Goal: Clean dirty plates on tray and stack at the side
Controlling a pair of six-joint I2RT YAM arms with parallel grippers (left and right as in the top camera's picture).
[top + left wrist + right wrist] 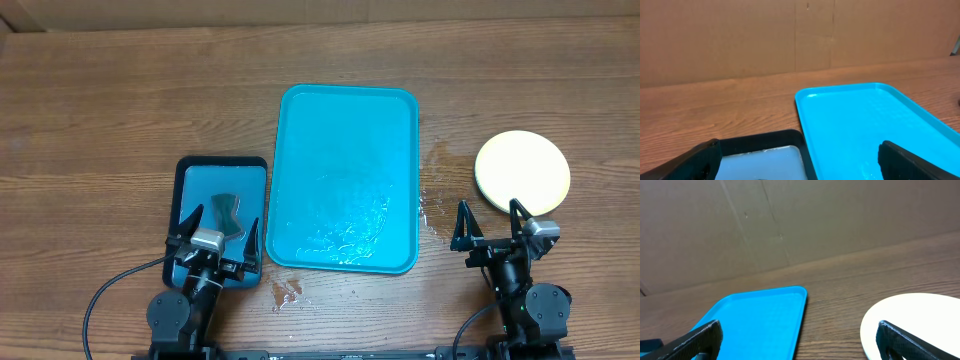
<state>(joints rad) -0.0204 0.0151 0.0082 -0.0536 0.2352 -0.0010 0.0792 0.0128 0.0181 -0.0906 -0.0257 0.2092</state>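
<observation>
Both grippers are seen at the near edge, jaws spread wide and nothing grasped. The left gripper [226, 228] is poised off the near-left corner of the turquoise tray [347, 92], over a smaller dark-rimmed tray [222, 160] in which a dark sponge [225, 203] lies. The right gripper [489, 208] is placed off the tray's near-right corner.

Just beyond the right gripper, to the right of the tray and apart from its rim, the plates [522, 172] are set on the bare tabletop [120, 100]. Only a clean pale yellow top face is shown, so how many lie beneath cannot be told. Water spots [432, 205] are scattered between tray and plates. No plate is left on the tray; only a wet film is seen toward its near end.

Cleaning and stacking are judged finished. Little more seems called for than keeping both arms clear of the stack.
</observation>
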